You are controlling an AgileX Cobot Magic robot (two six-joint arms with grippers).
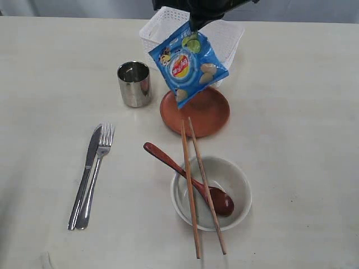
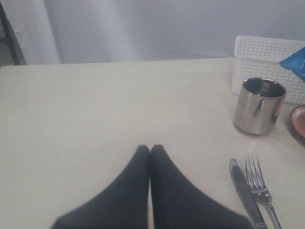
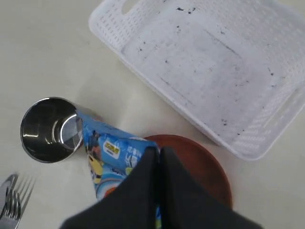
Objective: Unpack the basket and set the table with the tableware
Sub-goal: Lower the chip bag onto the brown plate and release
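**Assessor:** What is the state of the grippers?

**Inspector:** The right gripper [image 1: 194,27] is clenched on the top edge of the chip bag [image 1: 188,64], which hangs tilted in the air. The left gripper [image 2: 150,148] has its fingers pressed together on nothing and hangs well above the table [image 1: 291,112], off to the left of the knife [image 1: 87,168] and fork [image 1: 105,137].

**Assessor:** Where is the bag in relation to the rest?

**Inspector:** It hangs in front of the basket [image 1: 230,33], over the near rim of the plate [image 1: 210,115] and close beside the cup [image 1: 134,84]. Whether its lower corner touches the plate cannot be told.

**Assessor:** What does the step in hand require?

**Inspector:** In the inspector's judgement the bag is no tableware and belongs on bare table, well apart from the setting. The arm should carry it sideways at its present height, so the swinging corner misses the cup. It should lower the bag until it rests, and only then release. A drop from this height risks the bag landing on the plate or tipping the cup.

**Assessor:** And the basket's condition?

**Inspector:** It is white plastic with lattice walls, rounded corners and slot handles. It stands at the far side of the table, just behind the plate. Its floor is bare apart from a few dark specks, so nothing is left in it.

**Assessor:** And the setting?

**Inspector:** The knife and fork lie side by side at the left. The bowl [image 1: 231,176] is nearest the camera. The spoon [image 1: 174,164] rests in the bowl, and the chopsticks [image 1: 188,179] lie across it.
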